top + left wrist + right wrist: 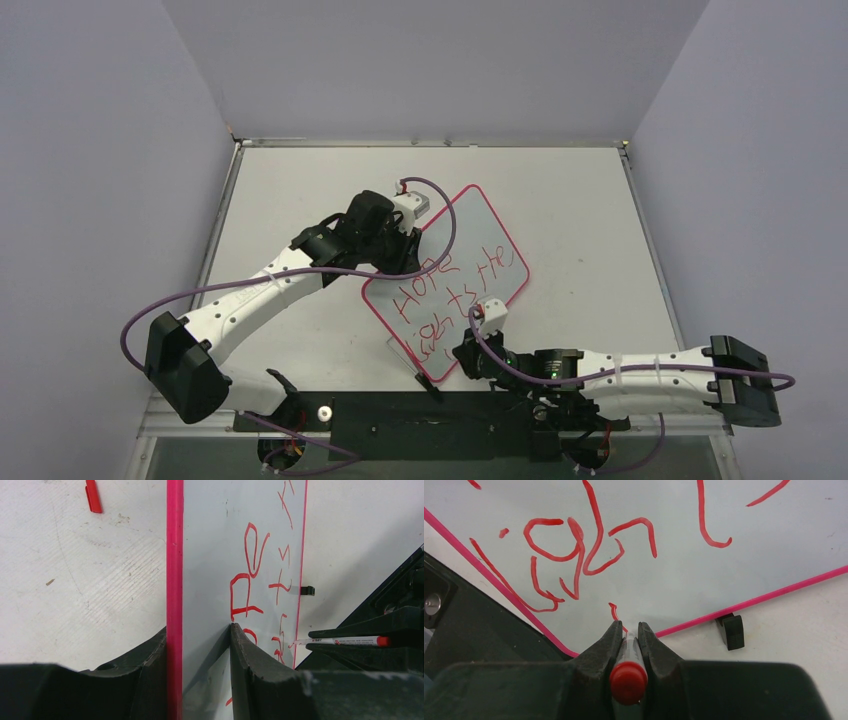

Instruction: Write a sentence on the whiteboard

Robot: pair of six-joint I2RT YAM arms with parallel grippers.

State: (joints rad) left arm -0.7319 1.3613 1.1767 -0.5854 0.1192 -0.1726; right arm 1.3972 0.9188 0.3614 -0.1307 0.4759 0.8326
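Red lettering: the sentence (450, 290) runs in uneven marker lines across the board. "Hope" is on top and a scrawled line reading roughly "light" is below it, seen close up from my right wrist (574, 555).
Whiteboard: the whiteboard (470, 225) lies near the middle of the tabletop, turned diagonally between my two arms. Its pink rim shows on every side, and its near corner is close to the black mount at my bases.
Left tool: my left tool (197, 630) is clamped on the board's edge. One finger (150, 655) is against the pink rim and the other presses on the white face beside the letters.
Right tool: my right tool (626, 627) is closed tight on a marker (628, 680), over the board's near corner.
Marker: its red end points back at my wrist camera. Its tip sticks out past my fingers, and a short red stroke sits on the board just ahead of them.
Black block: a small black block (732, 630) sits on the tabletop just outside the board's rim.
Red piece: a small red cap-like piece (93, 497) lies on the tabletop, well apart from the board.
Tabletop: the tabletop (560, 200) is pale grey-white and scuffed.
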